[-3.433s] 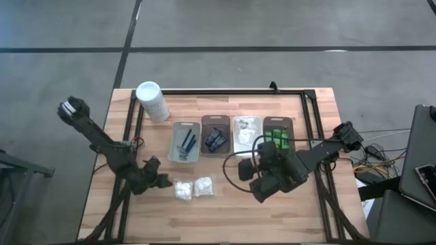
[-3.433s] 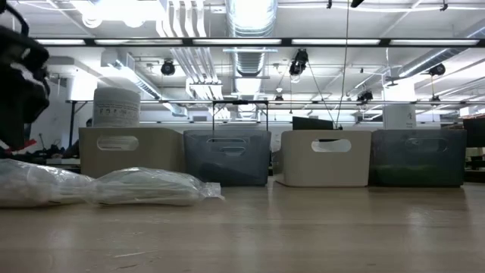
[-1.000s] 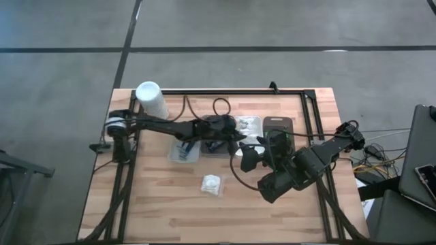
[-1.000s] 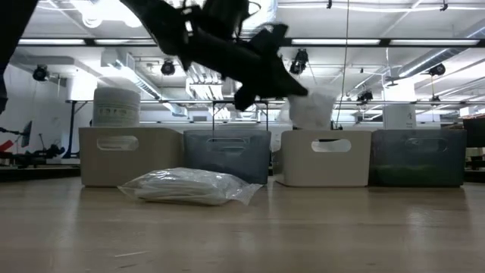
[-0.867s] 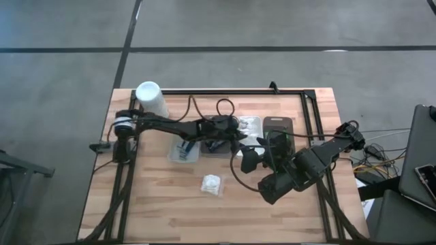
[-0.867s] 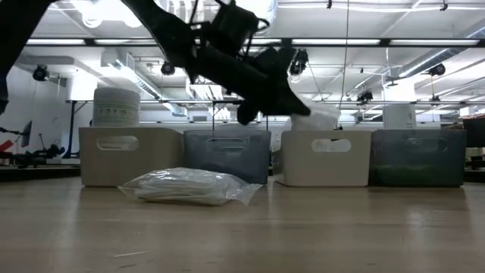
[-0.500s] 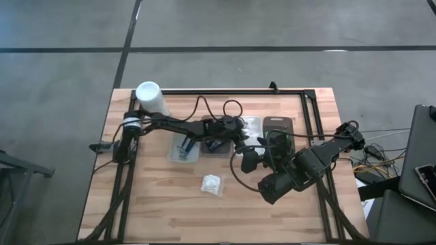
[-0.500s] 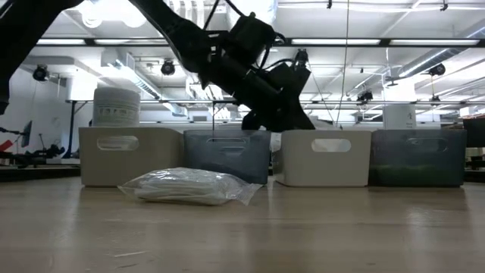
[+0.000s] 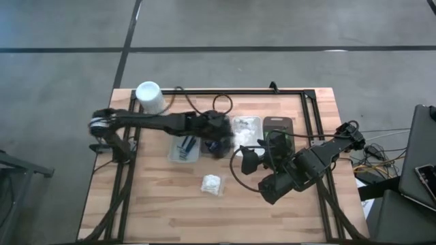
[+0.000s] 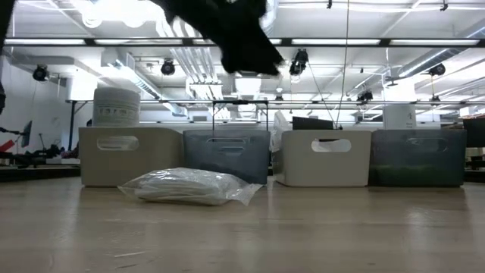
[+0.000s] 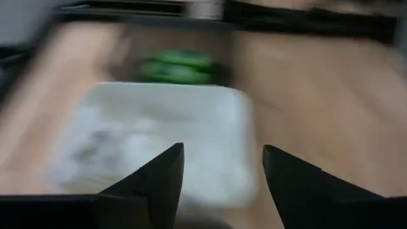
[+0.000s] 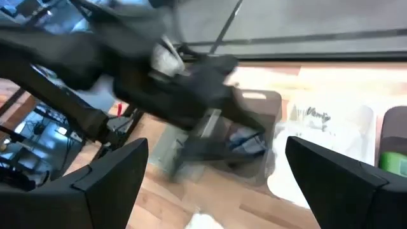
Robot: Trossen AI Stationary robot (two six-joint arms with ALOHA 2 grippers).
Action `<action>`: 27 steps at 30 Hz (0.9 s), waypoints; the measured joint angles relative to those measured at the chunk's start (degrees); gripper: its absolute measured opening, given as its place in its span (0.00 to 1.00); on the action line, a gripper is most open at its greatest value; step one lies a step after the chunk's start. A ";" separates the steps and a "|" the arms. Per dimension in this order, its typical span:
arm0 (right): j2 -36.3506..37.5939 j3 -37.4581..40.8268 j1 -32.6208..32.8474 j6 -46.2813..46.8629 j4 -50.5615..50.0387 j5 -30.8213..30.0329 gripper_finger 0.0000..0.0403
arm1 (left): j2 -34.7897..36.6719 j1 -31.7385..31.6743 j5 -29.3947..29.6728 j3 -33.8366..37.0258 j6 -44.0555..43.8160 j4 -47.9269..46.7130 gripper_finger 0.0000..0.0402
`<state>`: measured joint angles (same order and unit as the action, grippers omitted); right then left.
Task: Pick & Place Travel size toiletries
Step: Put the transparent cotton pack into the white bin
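One white crinkly packet [image 9: 212, 184] [image 10: 189, 186] lies flat on the bare table in front of the trays. Other white packets [image 9: 245, 131] [image 11: 146, 137] lie in the white tray [image 9: 255, 120]. Green bottles [image 11: 175, 63] sit in the dark tray beyond it, and blue razors [image 9: 185, 144] in the grey tray. My left gripper [image 9: 221, 144] [image 11: 222, 168] hangs open and empty above the dark tray, beside the white one. My right gripper [image 9: 261, 151] [image 12: 226, 175] is open and empty, hovering near the trays' front right.
A tall white cylinder [image 9: 150, 97] stands at the far left corner. Four trays stand in a row [image 10: 226, 155] across the table's middle. A black frame rail [image 9: 238, 91] runs along the far edge. Bare wood lies along the near side around the packet.
My left gripper held a white packet over the white tray a second ago; the packet then dropped toward that tray and no longer shows at the fingers. The gripper has since risen and pulled back toward the table's left, now over the dark tray.
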<state>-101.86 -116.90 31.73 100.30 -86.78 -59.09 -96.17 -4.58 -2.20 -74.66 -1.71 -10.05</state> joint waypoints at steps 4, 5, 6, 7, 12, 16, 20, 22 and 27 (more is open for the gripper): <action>0.00 0.02 0.00 -1.64 0.00 4.52 0.91 | 7.78 2.63 -18.78 0.92 8.42 -15.16 0.54; -0.07 0.04 0.00 -1.92 0.05 6.13 0.91 | 9.35 3.54 -21.09 2.07 9.25 -17.64 0.54; -0.43 0.04 0.00 -2.23 0.15 7.48 0.91 | 10.50 4.45 -21.62 3.71 9.37 -18.88 0.54; -0.58 0.09 0.00 -2.21 0.19 8.67 0.91 | 11.51 5.37 -21.45 5.69 9.29 -19.10 0.54; -2.86 1.40 0.02 -1.49 2.25 13.73 0.91 | 13.08 10.13 -18.92 16.43 8.00 -11.76 0.51; -5.48 1.59 -0.02 1.01 4.46 16.15 0.91 | 11.56 15.16 -16.72 22.91 9.87 -7.58 0.47; -7.71 1.58 0.00 2.67 8.53 16.85 0.91 | 10.66 20.14 -6.81 25.61 13.49 -5.69 0.43; -8.75 1.29 0.00 2.82 10.18 16.99 0.91 | 10.19 22.12 -0.56 26.63 16.13 -4.25 0.41; -10.72 1.02 0.00 3.10 15.19 17.14 0.91 | 7.31 23.78 4.77 27.22 19.15 1.97 0.40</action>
<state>-112.59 -115.87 31.73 103.39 -71.59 -41.95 -88.85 19.20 2.57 -47.44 17.44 -8.07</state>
